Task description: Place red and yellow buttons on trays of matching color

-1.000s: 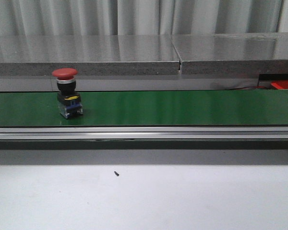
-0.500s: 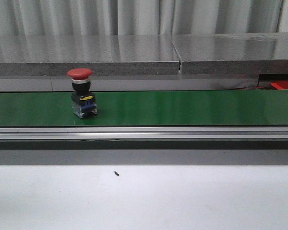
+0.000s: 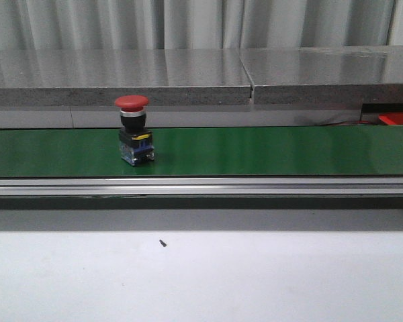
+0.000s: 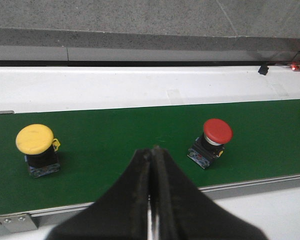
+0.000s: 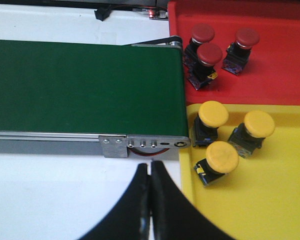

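A red button [image 3: 134, 130] stands upright on the green conveyor belt [image 3: 269, 151]; the left wrist view shows the same red button [image 4: 213, 141] and a yellow button [image 4: 37, 149] farther back on the belt. My left gripper [image 4: 152, 151] hangs shut and empty over the belt's near edge, between the two. My right gripper [image 5: 151, 166] is shut and empty over the white table, just before the belt's end. The red tray [image 5: 285, 70] holds three red buttons and the yellow tray [image 5: 270, 200] holds three yellow buttons.
The belt's metal end bracket [image 5: 145, 144] sits close ahead of my right fingertips. A grey stone ledge [image 3: 188, 77] runs behind the belt. A small dark screw [image 3: 163, 243] lies on the white table. A corner of the red tray [image 3: 397, 119] shows at the far right.
The red button has travelled to the right along the belt. Nothing else in the front view has moved.
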Robot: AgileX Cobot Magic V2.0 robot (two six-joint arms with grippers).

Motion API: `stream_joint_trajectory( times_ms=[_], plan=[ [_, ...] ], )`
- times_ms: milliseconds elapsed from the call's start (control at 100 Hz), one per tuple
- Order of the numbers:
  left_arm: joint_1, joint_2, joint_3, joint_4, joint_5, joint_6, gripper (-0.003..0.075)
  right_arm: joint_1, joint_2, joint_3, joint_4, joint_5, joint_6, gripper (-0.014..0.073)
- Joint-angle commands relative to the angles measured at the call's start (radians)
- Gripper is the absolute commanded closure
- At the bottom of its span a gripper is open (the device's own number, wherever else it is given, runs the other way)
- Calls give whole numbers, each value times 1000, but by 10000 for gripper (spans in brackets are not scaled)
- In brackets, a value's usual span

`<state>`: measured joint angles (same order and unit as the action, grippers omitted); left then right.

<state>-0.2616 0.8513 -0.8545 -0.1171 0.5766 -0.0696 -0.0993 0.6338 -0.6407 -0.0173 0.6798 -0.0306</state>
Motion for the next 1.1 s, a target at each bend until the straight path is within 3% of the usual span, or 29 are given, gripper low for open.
stream_joint_trajectory(
  times_ms=[0, 460, 1090],
  plan=[
    [-13, -61, 16, 8, -86, -26, 738, 0, -3, -26, -6, -60, -10, 661],
    [45, -392, 328, -4, -133, -26, 738, 0, -3, -26, -6, -60, -10, 661],
    [52, -457, 358, -4, -112, -26, 739, 0, -3, -26, -6, -60, -10, 661]
  ],
)
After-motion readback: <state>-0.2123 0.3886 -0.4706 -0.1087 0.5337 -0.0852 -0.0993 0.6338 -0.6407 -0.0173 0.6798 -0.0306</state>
